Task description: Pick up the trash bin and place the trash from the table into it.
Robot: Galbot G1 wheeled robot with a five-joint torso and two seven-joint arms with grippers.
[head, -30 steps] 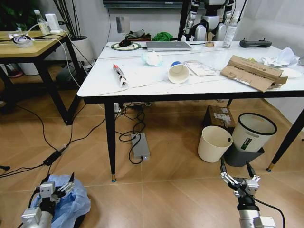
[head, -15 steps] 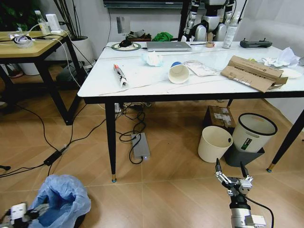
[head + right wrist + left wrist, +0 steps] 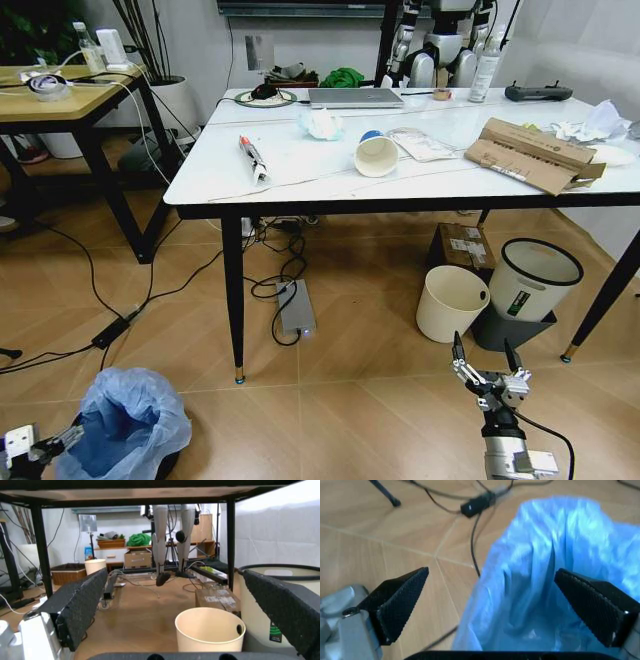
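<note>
The trash bin [image 3: 132, 418], lined with a crinkled light-blue bag, stands on the floor at the lower left. My left gripper [image 3: 45, 442] is low beside its left side, open. In the left wrist view, the left gripper [image 3: 491, 571] has one finger outside the trash bin [image 3: 550, 577] and the other over the bag. On the table [image 3: 300, 170] lies the trash: a paper cup [image 3: 376, 154], a tissue [image 3: 321, 122], a pen [image 3: 251, 156], a wrapper [image 3: 422, 143] and torn cardboard [image 3: 530, 152]. My right gripper [image 3: 490, 376] hangs open and holds nothing, near the floor at the lower right.
A cream round bin [image 3: 451, 302] and a white bin with a black rim [image 3: 533, 277] stand under the table's right end, just beyond my right gripper [image 3: 175, 573]. Cables and a power strip [image 3: 296, 308] lie on the floor. A wooden side table [image 3: 70, 100] is at the far left.
My left gripper has dropped from above the blue bag to the bin's lower left side. The right gripper has shifted slightly left and away from me.
</note>
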